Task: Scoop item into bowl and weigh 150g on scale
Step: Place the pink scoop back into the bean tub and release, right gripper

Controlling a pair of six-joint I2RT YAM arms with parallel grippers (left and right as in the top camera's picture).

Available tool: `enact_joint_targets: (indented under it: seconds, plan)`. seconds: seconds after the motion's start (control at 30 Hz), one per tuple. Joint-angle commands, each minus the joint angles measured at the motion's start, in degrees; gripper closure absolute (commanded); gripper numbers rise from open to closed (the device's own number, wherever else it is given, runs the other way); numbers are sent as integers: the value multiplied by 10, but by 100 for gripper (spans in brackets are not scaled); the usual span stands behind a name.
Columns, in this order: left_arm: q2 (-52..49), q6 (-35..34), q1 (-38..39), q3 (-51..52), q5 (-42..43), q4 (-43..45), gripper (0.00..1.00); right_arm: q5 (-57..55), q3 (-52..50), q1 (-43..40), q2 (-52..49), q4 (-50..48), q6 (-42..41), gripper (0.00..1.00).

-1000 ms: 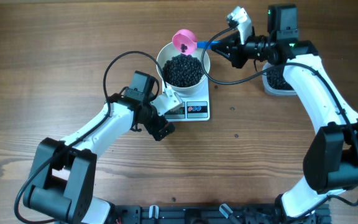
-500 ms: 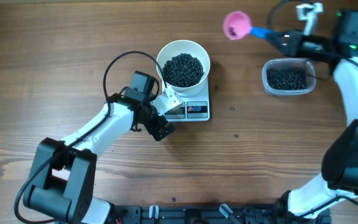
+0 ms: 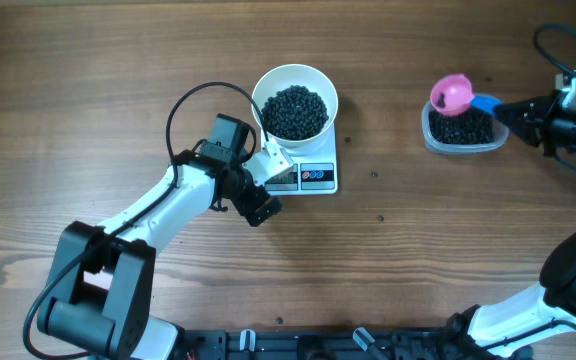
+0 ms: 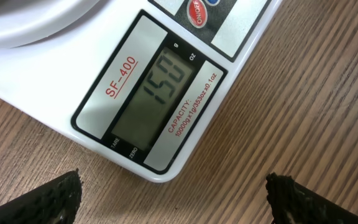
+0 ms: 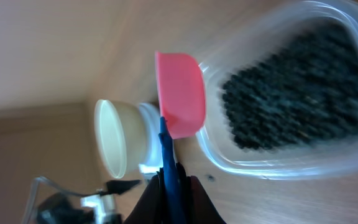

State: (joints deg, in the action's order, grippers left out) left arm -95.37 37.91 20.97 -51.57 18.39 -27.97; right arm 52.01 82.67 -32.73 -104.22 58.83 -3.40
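The white bowl [image 3: 295, 100] stands on the scale [image 3: 313, 178], heaped with the black item [image 3: 294, 112]. In the left wrist view the scale's display [image 4: 160, 84] reads 150. My left gripper [image 3: 271, 186] sits open at the scale's front left corner, its fingertips [image 4: 61, 196] wide apart over bare wood. My right gripper [image 3: 516, 111] is shut on the blue handle [image 5: 169, 165] of a pink scoop [image 3: 452, 93]. The scoop hangs over the far left rim of a clear tub [image 3: 428, 132] with more black pieces [image 5: 291, 93]. A few pieces show in the scoop.
A black cable loop [image 3: 180, 112] arches left of the bowl. The right arm reaches in from the right edge of the overhead view. Bare wood lies between the scale and the tub. The bowl [image 5: 110, 137] shows blurred in the right wrist view.
My right gripper has carried the pink scoop from over the bowl away to the right and down to the clear tub. The left arm, bowl and scale have not moved.
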Motion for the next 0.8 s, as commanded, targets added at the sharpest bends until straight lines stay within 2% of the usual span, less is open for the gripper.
enact_joint_targets:
  seconds: [0.0,0.07,0.1,0.13,0.17,0.27,0.3,0.33,0.37,0.4,0.47,0.53,0.6,0.67,0.77]
  plan:
    - [-4,9,0,3,11,2,0,-114,5,0,18,19,5,96]
    - [-4,9,0,3,11,2,0,-122,5,0,18,14,5,96]
    - [-4,9,0,3,11,2,0,-122,5,0,18,4,4,92]
    - [-4,9,0,3,11,2,0,-122,5,0,18,-3,4,78]
    - [-4,9,0,3,11,2,0,-122,5,0,18,-11,4,58]
    - [-4,9,0,3,11,2,0,-122,5,0,18,-31,4,36]
    - [-4,9,0,3,11,2,0,-123,5,0,18,-40,4,26]
    - [-4,9,0,3,11,2,0,-130,5,0,18,-51,4,23]
    - [-4,9,0,3,11,2,0,-148,5,0,18,-65,4,14]
    - [-4,9,0,3,11,2,0,-181,5,0,18,-89,4,0]
    - [-4,9,0,3,11,2,0,-246,5,0,18,-155,4,0]
    - [-4,9,0,3,11,2,0,-246,5,2,18,-217,4,0]
    - [-4,9,0,3,11,2,0,-166,5,2,18,-275,11,0]
    - [-4,9,0,3,11,2,0,-30,5,2,18,-319,82,0]
    - [-4,9,0,3,11,2,0,-14,5,2,18,-322,25,1]
